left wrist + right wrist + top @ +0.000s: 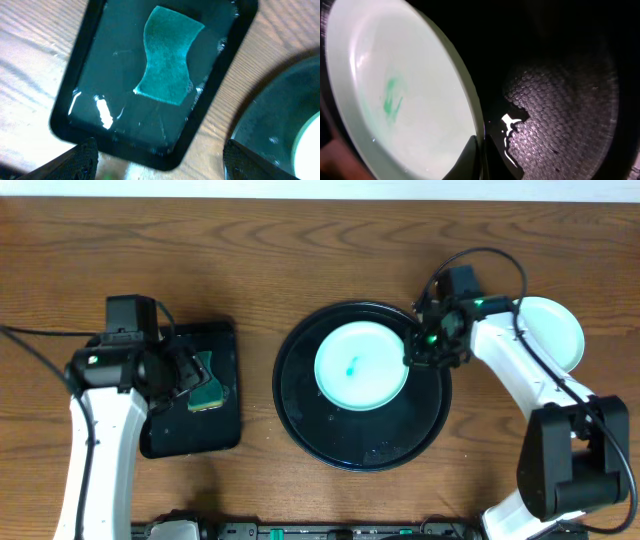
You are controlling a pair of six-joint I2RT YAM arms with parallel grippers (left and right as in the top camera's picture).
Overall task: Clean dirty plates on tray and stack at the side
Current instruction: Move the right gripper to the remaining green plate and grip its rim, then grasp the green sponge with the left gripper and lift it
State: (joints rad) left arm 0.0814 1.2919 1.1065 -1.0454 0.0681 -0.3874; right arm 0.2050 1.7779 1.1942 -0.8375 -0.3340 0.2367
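Plain wooden table, job looked roughly halfway. The left gripper hung wide open over the one sponge on its small tray. The round tray held one smeared plate, with the right gripper pinched on its rim. One clean-looking plate sat off to the side, so two plates showed.

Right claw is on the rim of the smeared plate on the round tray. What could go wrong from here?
1. The right claw pinches only the thin rim of the smeared plate, and the round tray looks wet. The plate may slip or tilt if lifted.
2. The other plate lies on the table, partly under that arm. A swing could knock it.
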